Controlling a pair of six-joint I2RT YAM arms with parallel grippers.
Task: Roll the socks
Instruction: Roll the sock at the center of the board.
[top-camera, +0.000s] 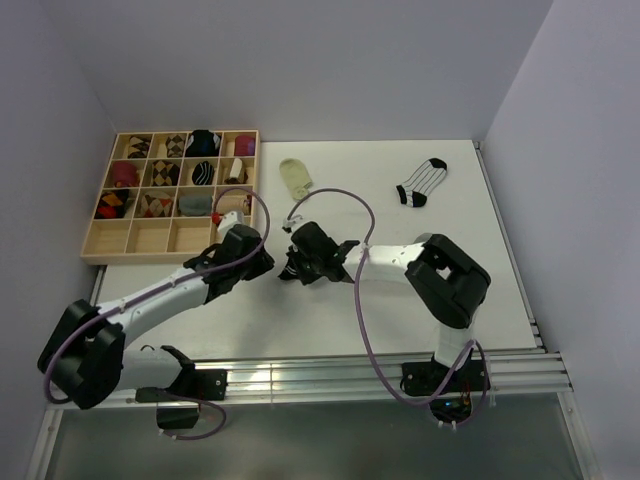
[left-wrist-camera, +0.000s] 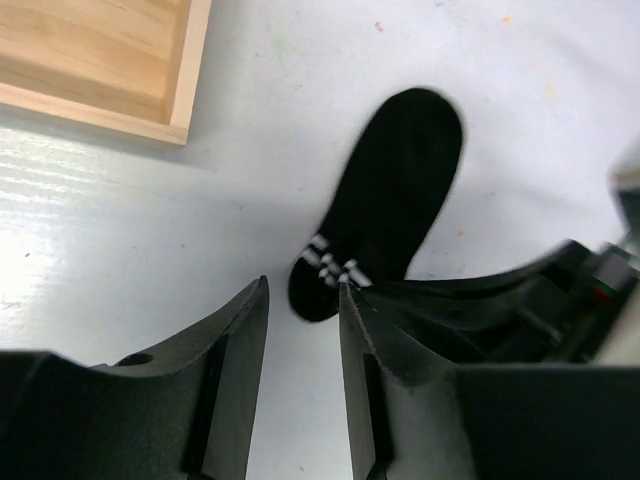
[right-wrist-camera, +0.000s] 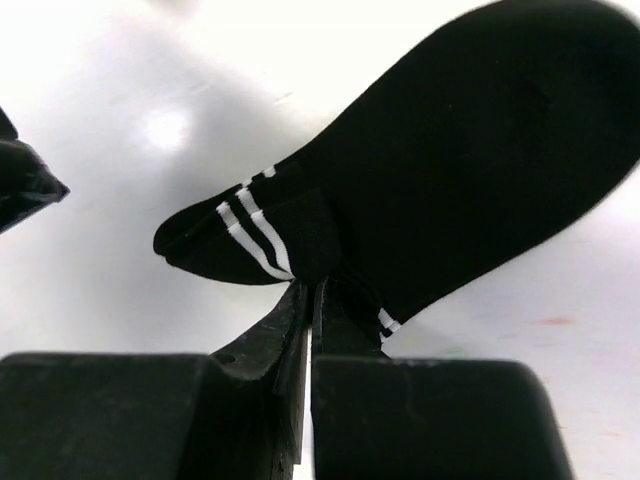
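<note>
At far left sits the wooden tray (top-camera: 150, 254) of rolled socks. Just right of it my left gripper (left-wrist-camera: 303, 300) stands partly open and holds nothing. The banded cuff end of the black sock (left-wrist-camera: 400, 190) shows in the gap between its fingertips, and the sock lies on the table (top-camera: 300, 325) between both arms. My right gripper (right-wrist-camera: 312, 300) is pinched tight on that cuff, and farther back the cream sock (top-camera: 295, 177) and, rightmost, the striped sock (top-camera: 421, 183) lie loose.

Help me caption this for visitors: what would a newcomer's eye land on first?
The black sock at mid-table, its white-banded cuff pinched in the right hand while the open left hand hovers close by. Next, the wooden tray of rolled socks at far left.
</note>
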